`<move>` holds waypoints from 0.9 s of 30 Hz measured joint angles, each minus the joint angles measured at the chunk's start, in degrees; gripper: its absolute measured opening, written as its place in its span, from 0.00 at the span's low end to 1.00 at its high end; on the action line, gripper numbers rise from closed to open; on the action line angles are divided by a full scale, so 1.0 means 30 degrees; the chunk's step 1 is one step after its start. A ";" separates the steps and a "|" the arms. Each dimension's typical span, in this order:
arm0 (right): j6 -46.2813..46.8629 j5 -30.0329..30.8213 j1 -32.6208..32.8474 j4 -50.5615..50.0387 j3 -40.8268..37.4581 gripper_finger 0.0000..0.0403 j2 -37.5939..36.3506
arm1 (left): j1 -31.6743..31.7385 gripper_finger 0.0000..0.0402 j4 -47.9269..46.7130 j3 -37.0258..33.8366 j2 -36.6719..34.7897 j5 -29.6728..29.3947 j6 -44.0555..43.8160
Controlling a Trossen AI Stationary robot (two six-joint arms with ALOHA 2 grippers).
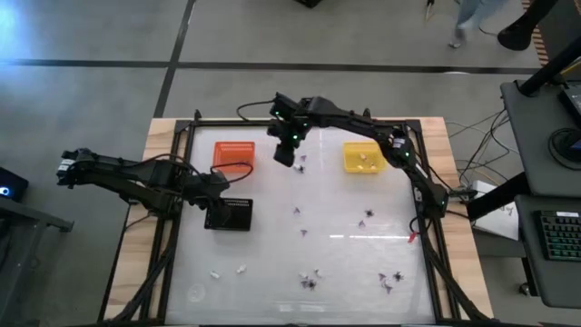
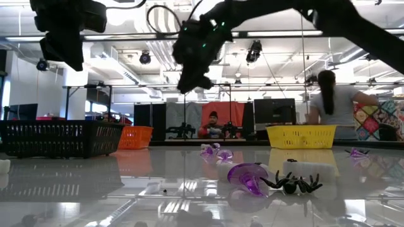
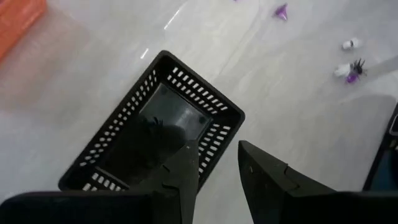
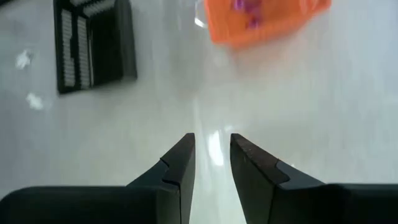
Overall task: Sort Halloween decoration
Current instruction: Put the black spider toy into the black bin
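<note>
Halloween decoration lies scattered on the white table: small purple and black spider-like trinkets (image 1: 310, 283) and whitish ones (image 1: 241, 269), and up close a purple cone (image 2: 247, 176) beside a black spider (image 2: 291, 184). My left gripper (image 3: 217, 168) hovers open over the near corner of the black basket (image 3: 155, 124), which has a dark spider (image 3: 152, 127) on its floor. My right gripper (image 4: 211, 155) hangs open and empty high above bare table at the far centre (image 1: 286, 153), between the orange basket (image 1: 233, 154) and the yellow basket (image 1: 361, 157). Purple trinkets (image 4: 245, 12) lie in the orange basket.
A black frame (image 1: 182, 136) runs round the table. A few purple trinkets (image 1: 300, 163) lie just by my right gripper. Beyond the table a seated person (image 2: 213, 125) and a standing person (image 2: 331, 101) show in the room.
</note>
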 joint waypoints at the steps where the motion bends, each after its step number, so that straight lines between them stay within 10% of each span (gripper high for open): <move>1: 0.0062 0.0007 0.0028 -0.0655 0.0000 0.23 -0.0238 | -0.0014 0.24 0.0013 0.0002 0.0000 0.0099 0.0414; 14: 0.4202 0.0136 0.2378 -0.7027 -0.0016 0.24 -0.1577 | -0.0471 0.24 -0.0391 0.0006 -0.0007 0.2873 0.5520; 27: 1.1342 0.5023 0.8705 -0.7926 -0.0051 0.30 -0.1680 | -0.0874 0.24 -0.1015 -0.0002 -0.0007 0.2864 0.8670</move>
